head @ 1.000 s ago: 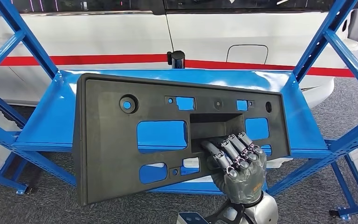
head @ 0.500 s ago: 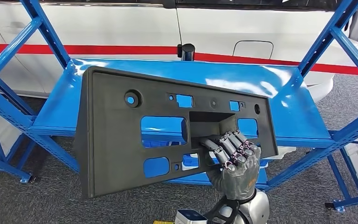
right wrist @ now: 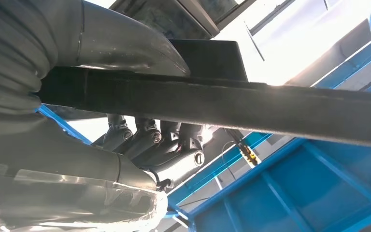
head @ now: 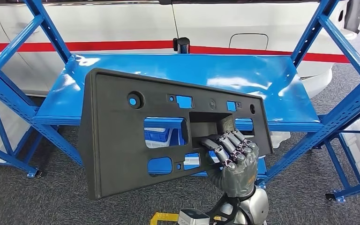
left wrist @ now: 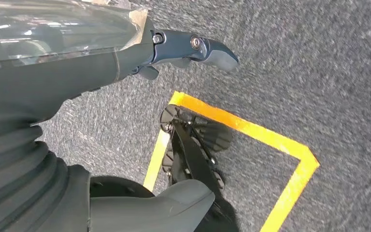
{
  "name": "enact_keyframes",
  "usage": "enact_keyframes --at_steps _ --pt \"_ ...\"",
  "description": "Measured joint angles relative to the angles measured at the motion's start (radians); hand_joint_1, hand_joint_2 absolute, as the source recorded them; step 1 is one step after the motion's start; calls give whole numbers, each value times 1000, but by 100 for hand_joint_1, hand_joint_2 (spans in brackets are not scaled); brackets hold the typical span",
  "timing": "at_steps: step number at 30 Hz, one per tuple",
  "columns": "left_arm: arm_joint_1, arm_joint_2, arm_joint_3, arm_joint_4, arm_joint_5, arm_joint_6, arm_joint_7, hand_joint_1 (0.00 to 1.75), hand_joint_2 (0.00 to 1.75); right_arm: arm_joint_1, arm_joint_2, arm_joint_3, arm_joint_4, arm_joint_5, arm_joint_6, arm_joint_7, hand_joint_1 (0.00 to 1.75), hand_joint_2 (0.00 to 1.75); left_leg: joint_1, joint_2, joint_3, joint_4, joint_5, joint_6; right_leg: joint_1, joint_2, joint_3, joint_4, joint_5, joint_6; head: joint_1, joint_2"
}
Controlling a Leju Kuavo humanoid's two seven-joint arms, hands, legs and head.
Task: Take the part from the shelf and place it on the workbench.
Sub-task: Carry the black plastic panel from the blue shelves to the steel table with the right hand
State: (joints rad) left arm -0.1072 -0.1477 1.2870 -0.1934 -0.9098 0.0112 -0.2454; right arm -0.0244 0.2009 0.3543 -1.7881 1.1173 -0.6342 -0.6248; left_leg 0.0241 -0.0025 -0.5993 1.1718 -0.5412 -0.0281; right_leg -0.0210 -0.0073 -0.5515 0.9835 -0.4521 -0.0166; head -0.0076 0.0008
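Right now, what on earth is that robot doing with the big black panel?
The robot's right hand is holding a large black plastic part by the edge of a rectangular recess near its middle, fingers hooked inside it. The part hangs tilted in the air in front of a blue metal shelf, clear of its surface. The left hand hangs by the robot's side above grey carpet, holding nothing. No workbench shows here.

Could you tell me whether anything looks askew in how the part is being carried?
Yes: the black part hangs tilted, gripped only by the right hand a little right of its middle, so its long side juts out unsupported.
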Motion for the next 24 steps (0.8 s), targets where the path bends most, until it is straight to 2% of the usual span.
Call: enact_keyframes --at_steps 1,2,3,4,6,7,8,9,11,12,13,14,15,17,18,19,20,21,22,23,24 --pt "0 1 0 0 0 0 0 0 175 0 0 -2 1 0 0 -1 175 175 1 -1 52 -78 19 1 1 0 -5 4 3 4 0 0" --pt "0 1 0 0 -1 -1 0 0 175 0 0 -4 1 0 0 -2 175 175 1 -2 90 -139 30 4 3 0 -10 7 7 9 1 0" --pt "0 2 0 0 -3 -2 0 0 175 0 0 -6 1 0 0 -3 175 175 -1 -3 111 -175 34 8 5 0 -14 9 12 16 1 0" --pt "0 2 0 0 -4 -2 1 0 175 0 0 -8 2 0 0 -4 175 175 -5 -4 114 -187 34 14 7 -1 -17 9 17 24 2 0" --pt "0 3 0 0 -8 -4 2 0 175 3 0 -13 2 -3 0 -9 175 175 -8 -2 104 -191 45 34 6 -1 -24 9 25 41 2 0" --pt "0 2 0 0 -10 -5 2 0 175 5 -1 -17 2 -4 0 -13 175 175 -8 1 97 -195 54 46 6 0 -33 20 15 44 3 0" --pt "0 2 -1 0 -11 -6 2 0 175 7 -2 -22 2 -6 0 -16 175 175 -8 3 89 -199 65 58 7 1 -49 49 -10 41 4 0" --pt "-1 2 -1 0 -12 -7 2 0 175 10 -3 -28 2 -8 0 -19 175 175 -8 6 78 -200 75 67 6 2 -71 101 -49 34 6 0" --pt "-1 3 -1 0 -13 -9 2 0 175 17 -5 -38 2 -8 0 -22 175 175 -12 8 51 -199 94 75 6 3 -117 235 -126 25 9 0" --pt "0 3 -1 0 -15 -9 3 0 175 22 -5 -43 2 -8 0 -22 175 175 -14 9 38 -198 104 76 6 3 -127 284 -143 28 9 0" --pt "1 4 -1 0 -17 -10 3 0 175 27 -6 -48 1 -7 0 -23 175 175 -16 9 25 -197 112 75 6 3 -119 301 -141 34 9 0" --pt "1 4 -1 0 -19 -10 4 0 175 32 -5 -54 0 -7 0 -24 175 175 -16 10 13 -195 121 74 6 3 -92 279 -123 43 9 0" --pt "1 4 -1 0 -20 -11 5 0 175 36 -5 -60 -3 -6 0 -24 175 175 -17 10 2 -192 129 71 7 3 -46 222 -101 49 9 0" --pt "1 3 -2 0 -23 -15 6 0 175 42 -3 -71 -15 -1 0 -23 175 175 -19 9 -16 -184 142 63 11 3 59 70 -83 47 9 0" --pt "1 3 -2 0 -24 -18 7 0 175 45 -1 -75 -23 3 0 -20 175 175 -20 9 -21 -181 148 57 14 4 90 17 -85 42 9 0" --pt "2 3 -3 0 -26 -20 8 0 175 49 0 -80 -31 7 0 -16 175 175 -21 9 -24 -179 154 51 18 5 103 -10 -90 37 9 0" --pt "2 3 -3 0 -28 -22 10 0 175 54 0 -84 -39 11 0 -11 175 175 -21 10 -25 -179 161 45 21 6 101 -17 -88 32 9 0" --pt "3 4 -4 0 -31 -23 12 0 175 58 0 -88 -46 15 0 -5 175 175 -19 9 -28 -178 164 39 16 6 92 -15 -82 25 9 0" --pt "3 5 -5 0 -33 -25 15 0 175 62 0 -93 -52 19 0 -1 175 175 -18 7 -33 -170 154 34 11 6 86 -15 -74 16 9 0" --pt "5 6 -6 0 -34 -27 17 0 175 66 1 -97 -59 23 0 3 175 175 -16 6 -43 -148 125 28 6 4 79 -16 -65 6 6 0" --pt "5 7 -6 0 -35 -29 18 0 175 70 1 -101 -65 25 0 6 175 175 -13 4 -57 -105 80 23 2 3 70 -16 -54 -3 3 0"
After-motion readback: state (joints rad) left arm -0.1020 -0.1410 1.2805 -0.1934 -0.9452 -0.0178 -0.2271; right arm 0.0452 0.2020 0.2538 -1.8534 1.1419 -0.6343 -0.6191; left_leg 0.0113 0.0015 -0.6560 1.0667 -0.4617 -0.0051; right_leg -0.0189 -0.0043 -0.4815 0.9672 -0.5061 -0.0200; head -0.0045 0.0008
